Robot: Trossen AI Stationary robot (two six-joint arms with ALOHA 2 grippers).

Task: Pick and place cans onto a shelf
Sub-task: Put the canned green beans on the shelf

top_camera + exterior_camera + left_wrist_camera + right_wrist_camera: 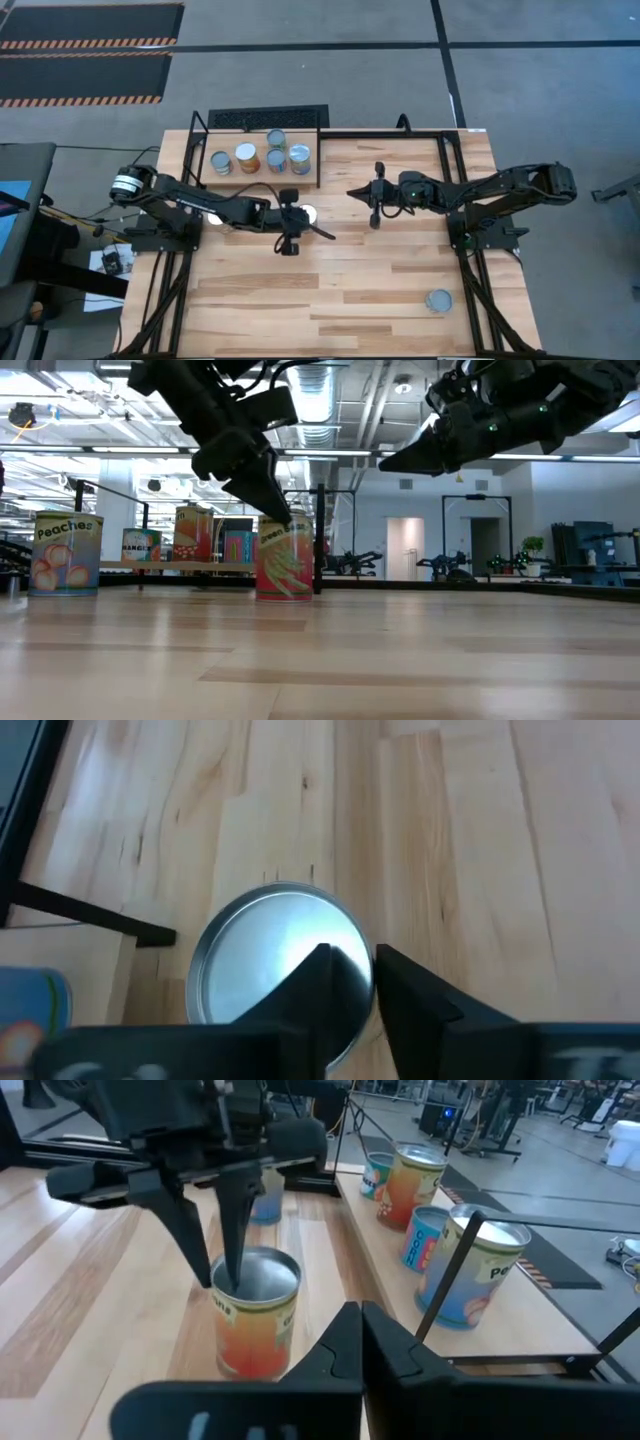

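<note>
An orange-yellow can (308, 213) with a silver lid stands upright on the plank table, just in front of the shelf (260, 181). My left gripper (355, 965) points down over the can's edge and is closing on it. It also shows in the right wrist view (218, 1280). My right gripper (352, 192) is shut and empty. It hovers above the table to the right of this can (257, 1315). Several cans (246, 157) stand on the shelf board. A bluish can (213, 214) stands on the table under my left arm. My left gripper is closing on the can's top rim (366, 946) on the side toward the table's front. One finger (234, 1230) is on the lid inside the rim and the other (192, 1230) is outside the wall. The fingers come from above, pointing down. The can stands upright on the table.
A lone can (439, 300) stands near the table's front right. Black metal rods (440, 135) frame the shelf and the table's far edge. Bare planks lie in the middle and front of the table.
</note>
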